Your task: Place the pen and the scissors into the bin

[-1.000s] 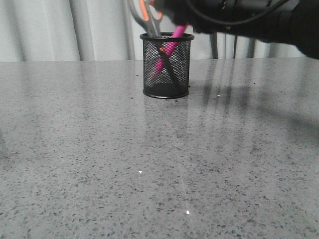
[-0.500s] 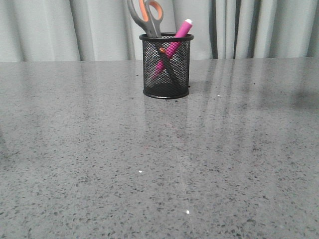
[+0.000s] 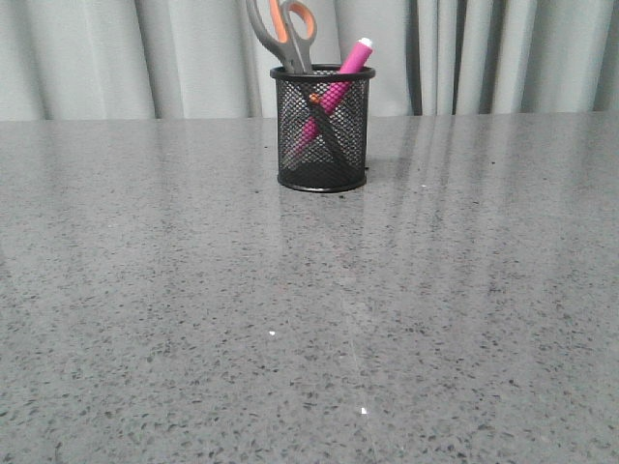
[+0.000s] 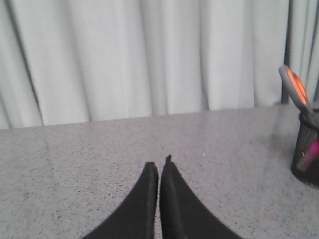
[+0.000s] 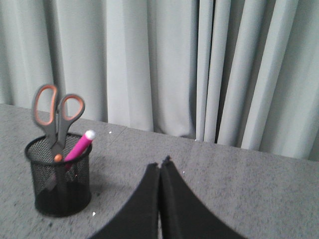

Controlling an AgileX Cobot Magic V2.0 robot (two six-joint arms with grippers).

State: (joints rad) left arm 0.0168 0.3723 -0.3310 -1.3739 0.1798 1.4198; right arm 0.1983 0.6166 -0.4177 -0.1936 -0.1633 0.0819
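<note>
Risk from here looks small, since both task things already stand inside the black wire-mesh bin (image 3: 322, 128), which sits on the speckled grey table (image 3: 309, 319) in the upper middle of the front view, before the pale curtain (image 3: 97, 58). The scissors (image 3: 283, 31) stand blades down, with the orange-lined loops rising above the rim at the bin's left; the pink pen (image 3: 334, 92) leans across them, its white end poking over the rim at upper right. One hazard I would judge real: the scissors stand taller than the bin and lean on its edge, so a careless sweep of an arm could catch the loops and tip the light cup over.

Both arms are clear of it. The left gripper (image 4: 159, 167) has its fingers pressed together with nothing between them, the bin well off at the right edge of its view. The right gripper (image 5: 160, 163) is likewise closed and empty, the bin at lower left of its view.

No brand, label or writing can be read on anything.
</note>
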